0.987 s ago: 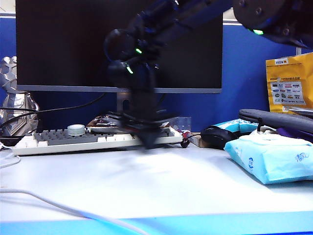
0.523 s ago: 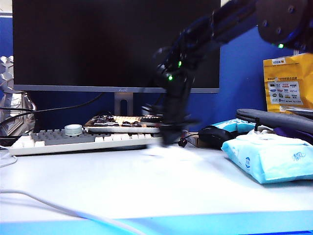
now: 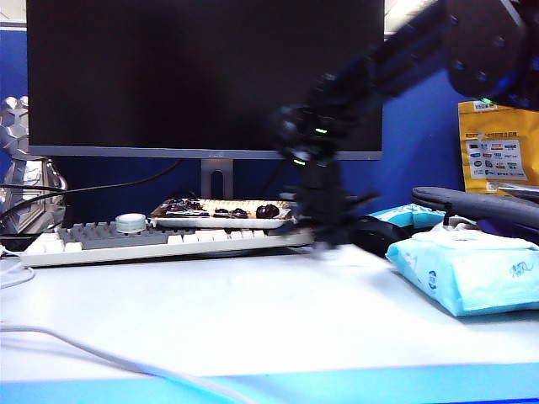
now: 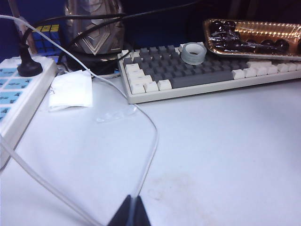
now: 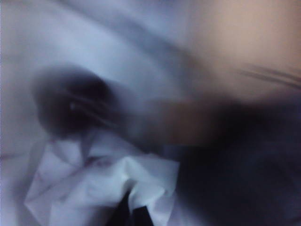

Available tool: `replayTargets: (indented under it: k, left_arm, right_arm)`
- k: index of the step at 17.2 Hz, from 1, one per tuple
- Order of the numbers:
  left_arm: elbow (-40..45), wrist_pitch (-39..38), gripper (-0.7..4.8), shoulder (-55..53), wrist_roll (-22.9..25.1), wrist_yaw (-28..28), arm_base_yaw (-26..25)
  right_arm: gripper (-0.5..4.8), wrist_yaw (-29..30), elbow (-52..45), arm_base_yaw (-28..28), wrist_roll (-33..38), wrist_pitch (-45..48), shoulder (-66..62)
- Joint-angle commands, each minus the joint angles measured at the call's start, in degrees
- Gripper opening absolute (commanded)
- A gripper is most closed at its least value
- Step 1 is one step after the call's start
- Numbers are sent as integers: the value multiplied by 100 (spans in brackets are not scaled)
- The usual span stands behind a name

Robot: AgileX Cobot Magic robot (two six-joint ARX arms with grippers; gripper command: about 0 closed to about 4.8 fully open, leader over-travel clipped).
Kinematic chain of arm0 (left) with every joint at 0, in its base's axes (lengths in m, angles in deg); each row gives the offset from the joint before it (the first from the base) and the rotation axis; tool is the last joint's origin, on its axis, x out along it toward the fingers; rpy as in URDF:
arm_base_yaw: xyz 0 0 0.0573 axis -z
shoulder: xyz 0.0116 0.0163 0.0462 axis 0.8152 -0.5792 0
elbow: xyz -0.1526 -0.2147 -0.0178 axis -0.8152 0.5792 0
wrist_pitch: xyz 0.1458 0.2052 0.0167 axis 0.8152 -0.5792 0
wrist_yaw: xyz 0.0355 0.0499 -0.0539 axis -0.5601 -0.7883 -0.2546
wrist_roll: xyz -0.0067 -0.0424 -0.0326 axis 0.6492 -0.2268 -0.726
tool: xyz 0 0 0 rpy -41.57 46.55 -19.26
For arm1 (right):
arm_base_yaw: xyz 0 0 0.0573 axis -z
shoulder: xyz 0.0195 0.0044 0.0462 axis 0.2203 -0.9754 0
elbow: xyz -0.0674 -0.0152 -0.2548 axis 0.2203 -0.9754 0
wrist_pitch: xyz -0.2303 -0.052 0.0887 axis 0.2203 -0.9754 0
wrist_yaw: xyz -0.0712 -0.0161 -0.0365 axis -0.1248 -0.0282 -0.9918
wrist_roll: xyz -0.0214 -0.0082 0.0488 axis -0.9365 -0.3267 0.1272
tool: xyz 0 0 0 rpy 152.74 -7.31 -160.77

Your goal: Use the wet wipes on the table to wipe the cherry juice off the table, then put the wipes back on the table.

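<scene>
Pale counter (image 3: 210,320) with blue front edge; keyboard (image 3: 160,240) and dark monitor (image 3: 202,76) at back. Left end effector (image 4: 131,214) closed, low over counter by a cable (image 4: 146,155). Right end effector (image 3: 330,242) blurred beside keyboard's right end, clamped on crumpled wipe (image 5: 103,188). Blue pack (image 3: 467,273) far right.

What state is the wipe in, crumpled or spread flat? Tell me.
Crumpled: the wet wipes bunch in folds at the shut right pincer.
</scene>
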State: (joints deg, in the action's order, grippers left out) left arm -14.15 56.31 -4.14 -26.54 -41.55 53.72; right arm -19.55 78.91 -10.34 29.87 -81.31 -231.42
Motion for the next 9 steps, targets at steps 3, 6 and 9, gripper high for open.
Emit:
replayTargets:
  k: [3, 6, 9]
  left_arm:
    - [2, -76, -3, 17, -17, 9, -2]
    - [2, -76, -3, 17, -17, 7, -2]
    - [2, -76, -3, 17, -17, 13, -2]
  right_arm:
    - [-5, 3287, -66, 251, -46, 284, -149]
    - [-5, 2221, -68, 269, 503, 352, -157]
    - [-5, 605, -68, 498, 708, 74, -164]
